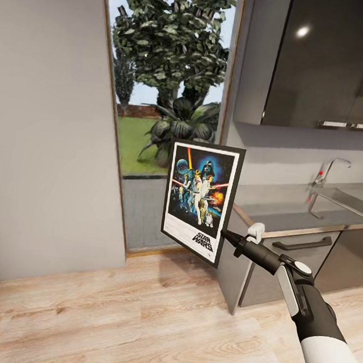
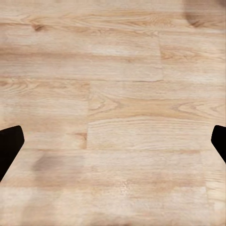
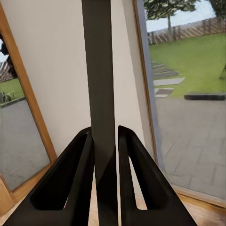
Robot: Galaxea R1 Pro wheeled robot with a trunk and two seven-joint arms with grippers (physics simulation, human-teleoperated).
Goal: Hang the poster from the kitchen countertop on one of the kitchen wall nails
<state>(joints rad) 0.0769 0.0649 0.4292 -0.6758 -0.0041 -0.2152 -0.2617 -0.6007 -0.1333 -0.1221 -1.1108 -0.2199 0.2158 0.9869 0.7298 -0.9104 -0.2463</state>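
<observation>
In the head view the poster [image 1: 202,201] is off the kitchen countertop [image 1: 288,209] and in the air, held upright with a slight tilt in front of the tall window [image 1: 166,93], with the plain grey wall [image 1: 49,127] to its left and the wooden floor [image 1: 138,320] below. It keeps a flat plane though gripped only at one lower corner, so it looks like a thin, stiff and light board; a corner hold gives it leverage to twist or swing, and I judge that a grip nearer the middle of an edge would steady it better for hooking onto a nail. No nail can be made out on the wall here. The right end effector [image 1: 225,238] meets the poster at its lower right edge, beside the "STAR WARS" title, and the sink [image 1: 349,200] and tap [image 1: 330,170] lie well off to the right on the surface. In the left wrist view the two dark tips of the left end effector [image 2: 113,141] stand at opposite margins, spread wide with nothing between them, over the floor planks [image 2: 113,94]. In the right wrist view the poster appears edge-on as a dark vertical strip [image 3: 101,94], and the right end effector [image 3: 105,155] is pinched onto it, one finger [image 3: 70,179] pressed against each face, with wall and window glass beyond.
</observation>
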